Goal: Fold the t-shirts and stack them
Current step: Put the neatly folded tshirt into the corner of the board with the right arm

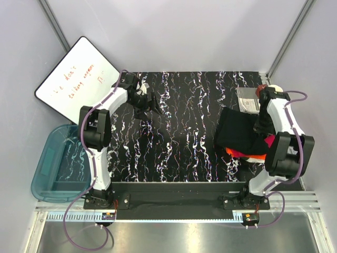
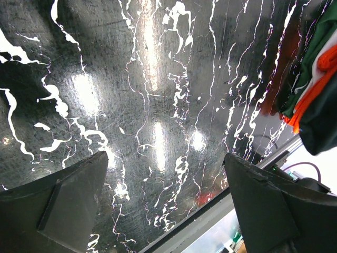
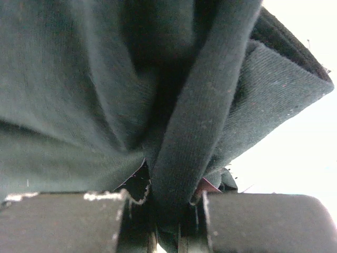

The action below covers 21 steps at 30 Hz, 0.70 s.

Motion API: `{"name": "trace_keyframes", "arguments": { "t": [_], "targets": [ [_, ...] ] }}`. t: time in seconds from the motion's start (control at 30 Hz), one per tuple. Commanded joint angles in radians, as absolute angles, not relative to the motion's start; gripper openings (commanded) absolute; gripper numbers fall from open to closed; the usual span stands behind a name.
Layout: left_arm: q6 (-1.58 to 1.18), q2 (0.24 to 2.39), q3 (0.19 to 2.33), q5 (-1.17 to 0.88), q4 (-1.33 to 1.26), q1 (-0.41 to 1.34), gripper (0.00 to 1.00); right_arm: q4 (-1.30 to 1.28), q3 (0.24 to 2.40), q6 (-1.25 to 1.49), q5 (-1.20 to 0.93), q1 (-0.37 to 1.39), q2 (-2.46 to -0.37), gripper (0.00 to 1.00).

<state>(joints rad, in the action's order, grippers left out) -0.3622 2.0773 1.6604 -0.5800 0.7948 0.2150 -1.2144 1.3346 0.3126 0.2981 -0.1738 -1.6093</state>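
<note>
The black t-shirt (image 1: 234,132) lies bunched and partly folded at the right of the table, on top of the magenta t-shirt (image 1: 242,154) and an orange piece (image 1: 258,157). My right gripper (image 1: 258,125) is shut on a fold of the black t-shirt's edge; in the right wrist view the black cloth (image 3: 105,95) fills the frame and is pinched in my right gripper (image 3: 171,203). My left gripper (image 1: 150,105) is open and empty above the bare table, left of its middle. In the left wrist view, my left gripper (image 2: 166,163) shows wide-apart fingers (image 2: 68,200), with the cloth pile (image 2: 316,68) at upper right.
The table (image 1: 179,137) is black marble-patterned. A whiteboard (image 1: 76,79) leans at the back left. A blue bin (image 1: 55,163) stands off the table's left edge. A grey packet (image 1: 246,99) and a cream mug (image 1: 275,87) sit at the back right corner.
</note>
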Motion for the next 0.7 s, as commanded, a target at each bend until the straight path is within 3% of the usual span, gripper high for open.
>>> {"name": "trace_keyframes", "arguments": {
  "t": [0.0,0.13,0.43,0.67],
  "targets": [
    [-0.351,2.071,1.7,-0.607,0.792,0.219,0.97,-1.204,1.351,0.35,0.4,-0.199,-1.655,0.0],
    [-0.351,2.072,1.703,-0.607,0.793,0.219,0.97,-1.218,1.426,0.342,0.407,-0.201,-1.712,0.0],
    [-0.359,2.083,1.71,-0.601,0.795,0.221,0.97,-1.19,1.517,0.268,0.428,-0.207,-1.615,0.0],
    [-0.353,2.088,1.718,-0.598,0.802,0.224,0.97,-1.19,1.502,0.273,0.471,-0.228,-1.661,0.0]
  ]
}}
